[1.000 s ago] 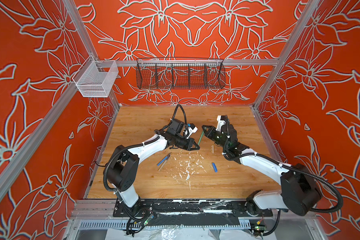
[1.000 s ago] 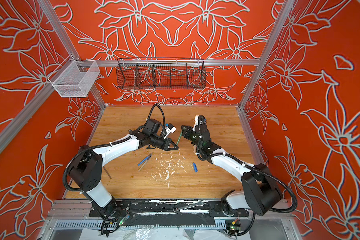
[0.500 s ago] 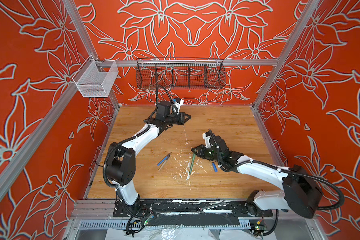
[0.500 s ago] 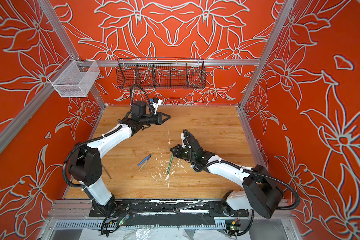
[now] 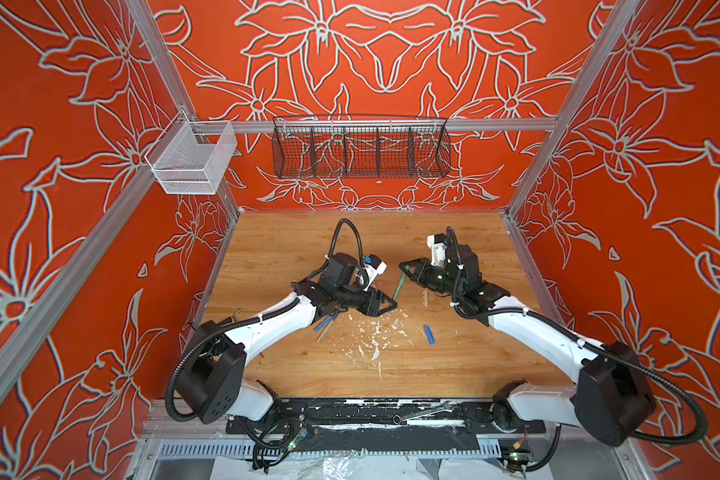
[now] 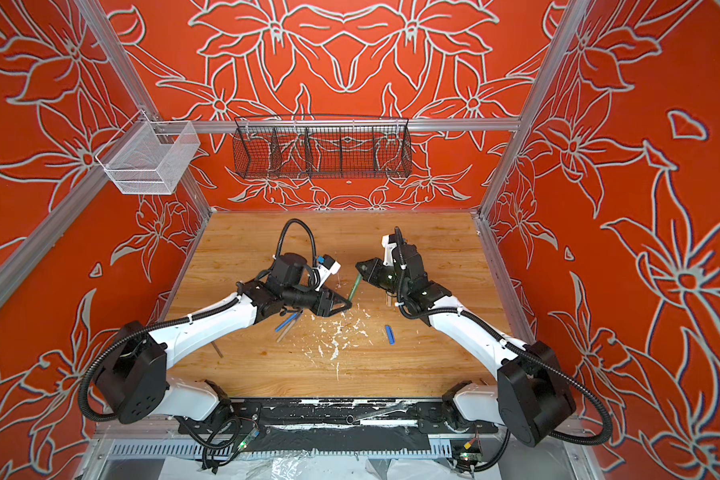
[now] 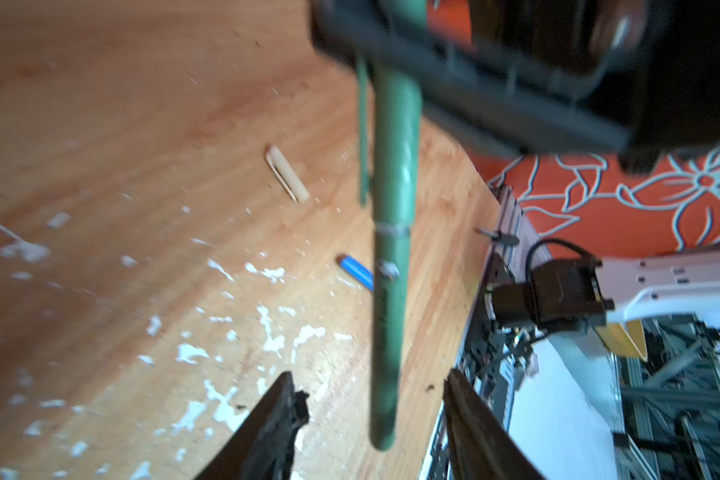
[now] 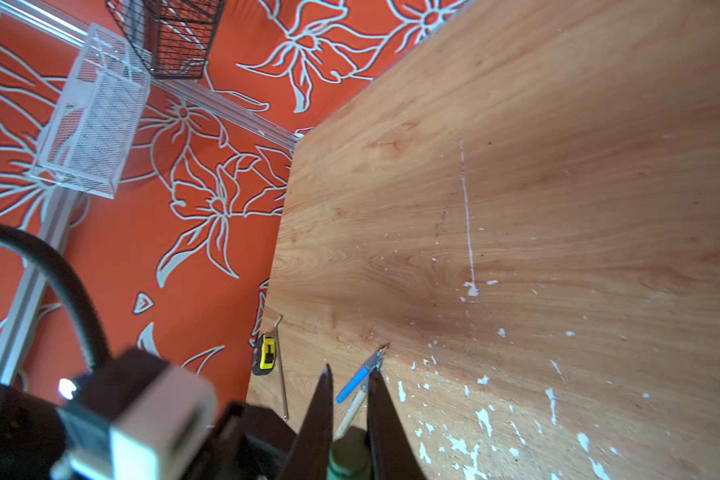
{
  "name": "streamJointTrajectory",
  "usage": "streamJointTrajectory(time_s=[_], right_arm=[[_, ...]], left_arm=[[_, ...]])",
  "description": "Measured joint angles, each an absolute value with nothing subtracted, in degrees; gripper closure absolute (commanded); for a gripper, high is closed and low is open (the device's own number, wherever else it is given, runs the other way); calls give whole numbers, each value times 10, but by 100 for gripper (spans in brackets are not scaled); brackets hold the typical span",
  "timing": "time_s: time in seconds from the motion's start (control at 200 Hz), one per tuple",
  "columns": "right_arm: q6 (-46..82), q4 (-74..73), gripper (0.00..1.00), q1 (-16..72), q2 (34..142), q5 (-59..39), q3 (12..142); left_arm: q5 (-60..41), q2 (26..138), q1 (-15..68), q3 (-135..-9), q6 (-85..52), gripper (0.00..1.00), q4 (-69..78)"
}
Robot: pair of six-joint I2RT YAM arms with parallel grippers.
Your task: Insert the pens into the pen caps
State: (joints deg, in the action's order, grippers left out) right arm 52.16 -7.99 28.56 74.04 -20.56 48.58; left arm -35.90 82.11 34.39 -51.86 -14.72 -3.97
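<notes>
Bench (image 5: pixel 287 241) (image 6: pixel 246 237): wooden top is carrying everything, with white flecks (image 5: pixel 375 336) scattered around its middle.
Black wire basket (image 5: pixel 360 151): is hanging from the rail above the bench's far edge.
Left gripper (image 5: pixel 391 305) (image 6: pixel 347 306) (image 7: pixel 370 376): is reaching from the left edge toward the middle. In the left wrist view its jaws are standing apart, with the pen's free end between them and touching neither.
Right gripper (image 5: pixel 404 266) (image 6: pixel 360 266) (image 8: pixel 351 370): is reaching in from the right edge, its jaws pinching the green cap. The right wrist view is showing the cap's round end wedged between them.
Green pen (image 5: pixel 399 286) (image 6: pixel 354 286) (image 7: pixel 387 311): is hanging tilted above the bench's middle, clear of the wood. Its upper end is pointing at the right gripper and its lower end at the left one.
Green cap (image 7: pixel 395 124) (image 8: pixel 348 457): is sitting on the pen's upper end, clip running along one side.
Blue pen (image 5: pixel 323 323) (image 6: pixel 288 321) (image 8: pixel 356 384): is lying flat left of the middle, one end tucked under the left arm.
Beige pen (image 5: pixel 321 334) (image 6: pixel 282 336) (image 8: pixel 352 411): is lying close alongside the blue pen; whether they are touching is unclear.
Blue cap (image 5: pixel 429 334) (image 6: pixel 390 334) (image 7: pixel 356 272): is lying alone right of the middle, well apart from the blue pen.
Beige cap (image 5: pixel 424 297) (image 6: pixel 388 300) (image 7: pixel 287 173): is lying just beneath the right gripper, farther from the near edge than the blue cap.
</notes>
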Motion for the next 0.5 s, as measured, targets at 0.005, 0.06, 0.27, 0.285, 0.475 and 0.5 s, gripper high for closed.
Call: streamJointTrajectory(time_s=[0.005, 0.06, 0.27, 0.285, 0.475, 0.5], right_arm=[[522, -80, 100, 286, 740, -206, 486], [521, -81, 100, 286, 742, -211, 489], [520, -81, 100, 286, 743, -220, 489], [520, -80, 100, 286, 743, -220, 489], [520, -81, 100, 286, 743, -220, 489], [520, -81, 100, 286, 743, -220, 489]], left_arm=[[-359, 821, 345, -517, -147, 43, -40], [-357, 821, 349, -507, -148, 43, -38], [-352, 823, 353, -498, -154, 60, -30], [-352, 823, 353, -498, -155, 62, -29], [-352, 834, 356, -506, -162, 92, -22], [-352, 835, 356, -507, -167, 96, -21]])
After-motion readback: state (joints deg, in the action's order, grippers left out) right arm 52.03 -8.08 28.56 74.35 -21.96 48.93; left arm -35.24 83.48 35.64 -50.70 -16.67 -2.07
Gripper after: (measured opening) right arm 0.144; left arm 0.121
